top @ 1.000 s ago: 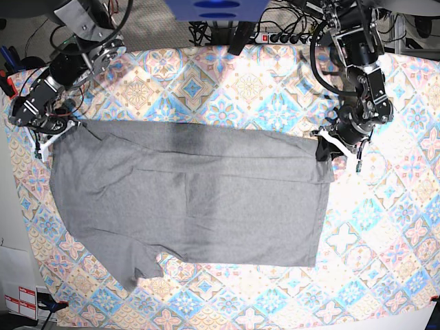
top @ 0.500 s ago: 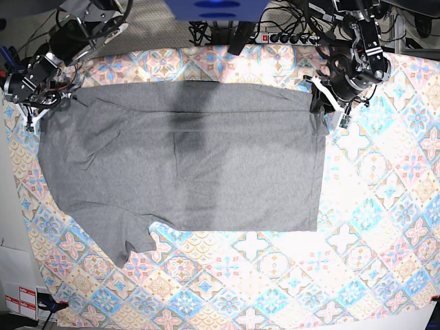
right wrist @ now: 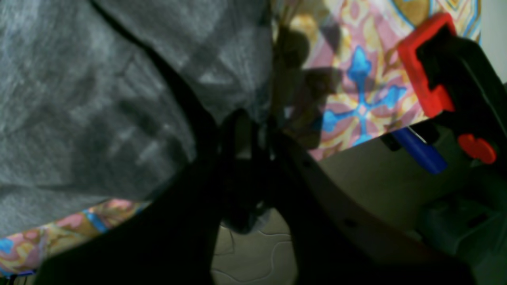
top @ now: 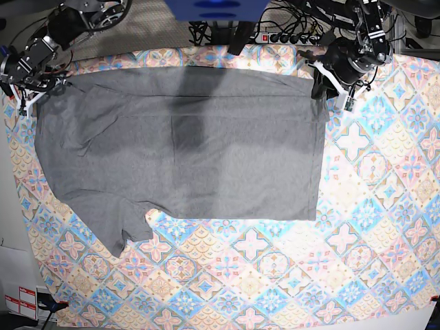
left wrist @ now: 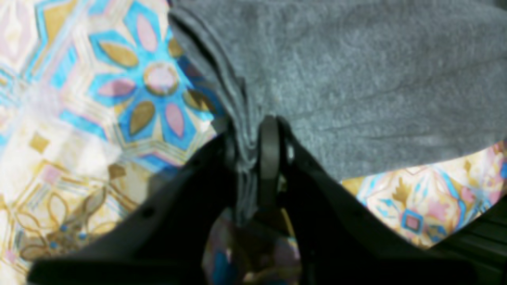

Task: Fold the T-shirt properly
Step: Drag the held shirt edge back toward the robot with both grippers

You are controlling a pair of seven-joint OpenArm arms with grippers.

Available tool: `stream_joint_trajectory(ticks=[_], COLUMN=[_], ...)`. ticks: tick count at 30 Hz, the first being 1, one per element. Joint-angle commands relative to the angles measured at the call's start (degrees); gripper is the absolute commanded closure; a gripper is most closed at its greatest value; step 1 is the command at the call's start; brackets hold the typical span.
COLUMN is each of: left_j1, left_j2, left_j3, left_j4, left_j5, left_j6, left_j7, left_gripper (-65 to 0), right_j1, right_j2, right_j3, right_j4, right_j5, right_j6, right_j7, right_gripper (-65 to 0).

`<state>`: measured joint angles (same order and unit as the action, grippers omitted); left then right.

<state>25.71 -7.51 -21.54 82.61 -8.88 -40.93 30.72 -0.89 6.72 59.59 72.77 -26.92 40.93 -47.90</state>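
Clamped on opposite top corners of the T-shirt (top: pixel 179 144), the left gripper (top: pixel 323 88) and right gripper (top: pixel 26 96) have dragged the grey garment up the patterned tablecloth (top: pixel 371 227) within a second, leaving it spread nearly flat at the far edge, apparently ready for folding.

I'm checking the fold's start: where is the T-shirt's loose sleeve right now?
In the base view, the sleeve hangs off the T-shirt at its lower left, lying flat on the tablecloth, away from both end effectors at the top corners.
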Motion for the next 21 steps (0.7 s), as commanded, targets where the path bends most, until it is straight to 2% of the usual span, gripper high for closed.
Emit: stream_joint_trajectory(ticks=[1, 11, 21], left_j1=[2.99, 6.51, 4.92], left_j2=[-0.18, -1.42, -1.42], left_j3=[0.05, -0.04, -0.04], left_j4=[-0.98, -0.98, -1.16], left_j5=[7.26, 7.26, 8.05], left_j6=[0.93, 0.93, 0.93], left_j7=[9.76, 9.50, 9.94], left_gripper=[-3.7, -3.7, -4.2], right_j1=[-1.44, -2.24, -2.15], right_j2=[0.53, 0.62, 0.44], right_j3=[0.67, 0.67, 0.67], right_j4=[-0.38, -0.38, 0.77], right_j5=[-5.48, -5.48, -5.48], right_j6=[-0.93, -0.93, -0.93], right_j7=[-5.42, -5.42, -4.98], right_gripper=[-2.4, -2.3, -2.7])
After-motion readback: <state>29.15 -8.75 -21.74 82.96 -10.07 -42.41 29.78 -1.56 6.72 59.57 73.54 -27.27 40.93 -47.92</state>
